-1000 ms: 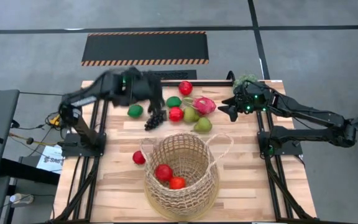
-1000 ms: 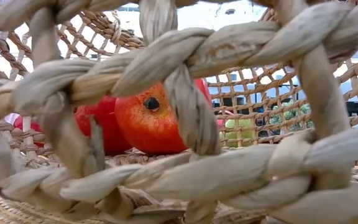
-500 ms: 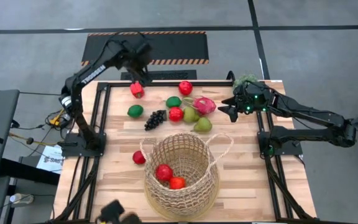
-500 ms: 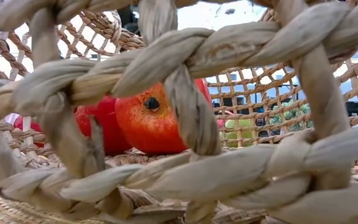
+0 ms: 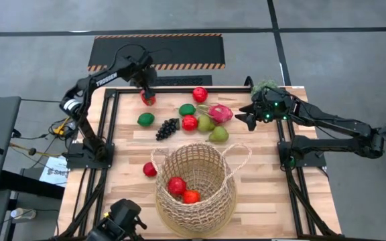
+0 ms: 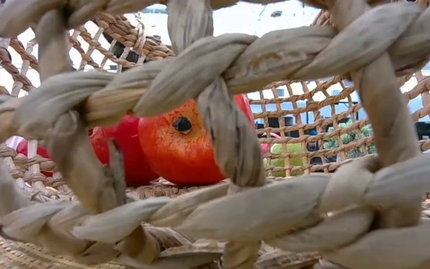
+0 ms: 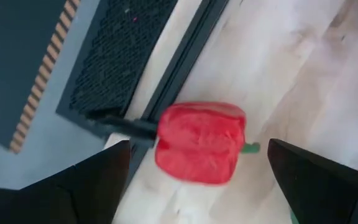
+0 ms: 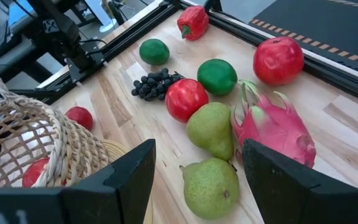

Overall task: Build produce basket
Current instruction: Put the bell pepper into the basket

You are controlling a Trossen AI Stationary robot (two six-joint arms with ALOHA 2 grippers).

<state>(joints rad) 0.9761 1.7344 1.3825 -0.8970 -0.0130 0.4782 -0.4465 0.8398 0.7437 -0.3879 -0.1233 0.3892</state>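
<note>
The tan wicker basket (image 5: 196, 187) stands near the table's near edge with two red fruits (image 5: 176, 185) on its floor, also seen through the weave in the low view (image 6: 181, 146). The other produce lies on the far half: red pepper (image 5: 148, 99), limes (image 5: 146, 119), grape bunch (image 5: 167, 127), apples (image 5: 200, 94), pears (image 5: 218, 134), dragon fruit (image 5: 220, 112). My left gripper (image 7: 199, 149) is open above the pepper (image 7: 201, 143), a finger on either side, apart from it. My right gripper (image 8: 197, 149) is open, hovering right of the fruit cluster.
A small red fruit (image 5: 150, 169) lies left of the basket. The pale green spiky ball (image 5: 267, 87) sits at the far right corner. A dark device (image 5: 122, 224) shows at the near left edge. Bare wood lies right of the basket.
My left arm has swung quickly from above the fruit cluster toward the table's far left corner and now stands over the red pepper, which lies there on the wood. A dark device has come into view at the near left edge. My right arm has kept still.
</note>
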